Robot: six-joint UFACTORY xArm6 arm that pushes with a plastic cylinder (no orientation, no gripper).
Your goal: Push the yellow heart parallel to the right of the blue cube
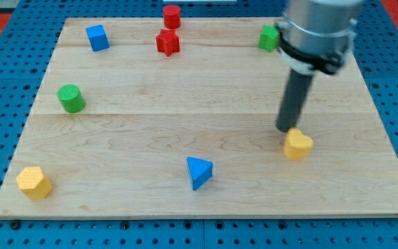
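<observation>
The yellow heart (pixel 298 144) lies on the wooden board at the view's lower right. The blue cube (pixel 97 37) sits at the view's top left. My tip (pixel 285 129) rests on the board just above and left of the yellow heart, touching or almost touching its upper left edge. The rod rises from there to the arm's grey body at the view's top right.
A red cylinder (pixel 171 15) and a red star-like block (pixel 167 42) sit at top centre. A green block (pixel 269 37) is partly hidden by the arm. A green cylinder (pixel 70 98) is at left, a yellow hexagon (pixel 34 182) at bottom left, a blue triangle (pixel 199 171) at bottom centre.
</observation>
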